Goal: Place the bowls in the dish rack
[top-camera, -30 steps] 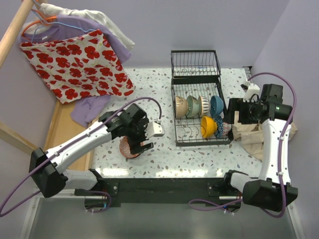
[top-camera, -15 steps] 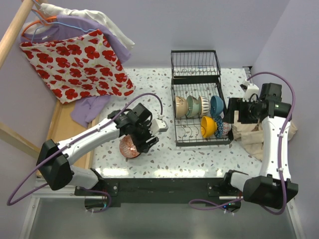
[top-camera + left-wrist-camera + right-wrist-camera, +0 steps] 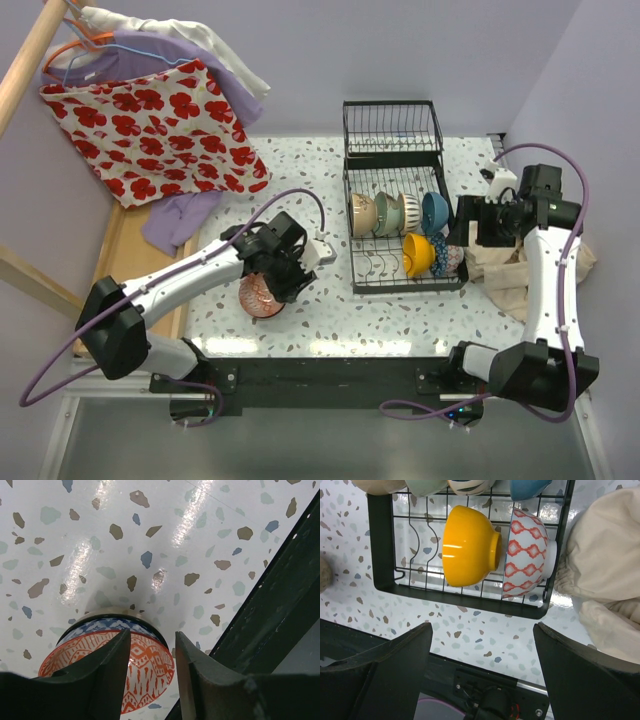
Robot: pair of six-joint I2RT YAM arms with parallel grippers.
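Bright overhead light, glare on table [image 3: 85, 560], sharp focus

I see a speckled terrazzo table [image 3: 300, 160] with a wooden tray [image 3: 120, 262] at its left edge, a lavender cloth [image 3: 180, 220] draped over it. Above, a red poppy-print fabric [image 3: 160, 125] hangs from a wooden rod [image 3: 25, 60]. At the right lies a crumpled beige cloth [image 3: 500, 278].

An orange-and-blue patterned bowl [image 3: 150, 667] is seen against the white, speckled bench [image 3: 200, 555]. A plain yellow bowl [image 3: 467, 545] is shown.
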